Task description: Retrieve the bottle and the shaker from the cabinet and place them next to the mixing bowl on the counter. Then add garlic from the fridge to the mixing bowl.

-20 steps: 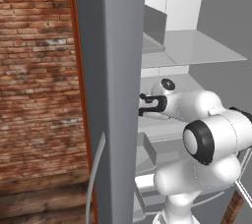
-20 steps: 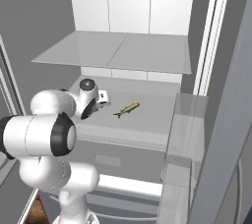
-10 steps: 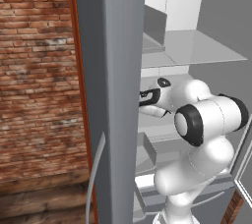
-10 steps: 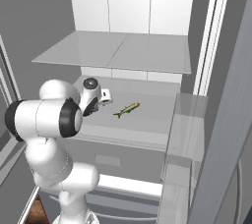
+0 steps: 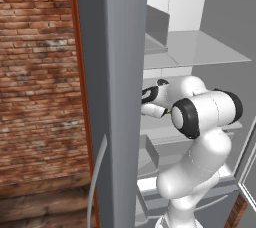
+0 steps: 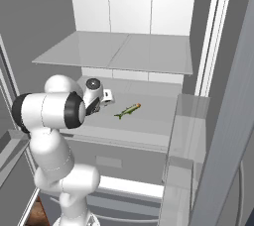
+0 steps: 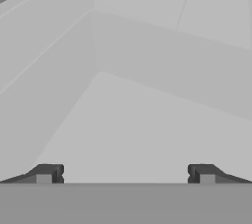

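Note:
The fridge (image 5: pixel 116 72) stands open, its pale shelves (image 6: pixel 119 54) facing me. My gripper (image 6: pixel 105 97) reaches in over the middle shelf (image 6: pixel 134 123), at its left side. In the left base view the gripper (image 5: pixel 145 96) pokes out from behind the grey door's edge. In the hand view the gripper (image 7: pixel 125 175) is open, its dark fingertips (image 7: pixel 47 174) wide apart with nothing between them, facing a bare inner corner of the fridge. Garlic, bottle, shaker, cabinet, mixing bowl and counter are out of view.
A thin green fish with an orange head (image 6: pixel 127 111) lies on the middle shelf, just right of the hand. A door bin (image 6: pixel 186 136) sits at the right. The door's curved silver handle (image 5: pixel 97 172) and a brick wall (image 5: pixel 35 72) are at the left.
The arm's elbow has swung up and forward, and the hand has edged slightly further into the fridge. The green fish has not moved. The jaws stay open.

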Tool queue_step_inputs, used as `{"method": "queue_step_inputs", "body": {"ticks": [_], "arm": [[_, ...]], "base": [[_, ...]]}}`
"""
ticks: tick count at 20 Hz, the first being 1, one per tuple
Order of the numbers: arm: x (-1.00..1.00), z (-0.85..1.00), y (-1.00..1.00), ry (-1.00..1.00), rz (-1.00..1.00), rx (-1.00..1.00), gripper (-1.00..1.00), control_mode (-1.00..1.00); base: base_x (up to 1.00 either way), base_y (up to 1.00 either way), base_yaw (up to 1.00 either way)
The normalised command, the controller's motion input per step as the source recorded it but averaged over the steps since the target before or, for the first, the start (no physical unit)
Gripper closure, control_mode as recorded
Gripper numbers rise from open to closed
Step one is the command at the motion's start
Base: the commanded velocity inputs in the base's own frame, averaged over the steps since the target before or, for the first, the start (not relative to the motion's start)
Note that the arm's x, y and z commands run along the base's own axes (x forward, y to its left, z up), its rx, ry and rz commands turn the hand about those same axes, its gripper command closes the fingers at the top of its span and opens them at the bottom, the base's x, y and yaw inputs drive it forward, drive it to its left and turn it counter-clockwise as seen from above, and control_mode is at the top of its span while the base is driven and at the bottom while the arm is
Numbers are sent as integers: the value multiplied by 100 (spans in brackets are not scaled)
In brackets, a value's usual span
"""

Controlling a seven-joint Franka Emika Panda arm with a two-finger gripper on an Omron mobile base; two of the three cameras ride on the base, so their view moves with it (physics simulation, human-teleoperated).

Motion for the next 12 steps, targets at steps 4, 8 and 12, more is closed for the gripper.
{"method": "queue_step_inputs", "body": {"ticks": [4, 8, 12], "arm": [[0, -21, -7, 0, 0, 0, -100, -100], [0, -19, -12, 0, -2, 0, -100, -100], [0, -15, -18, 0, -4, 0, -100, -100]], "base": [[0, 0, 0], [0, 0, 0], [0, 0, 0]]}}
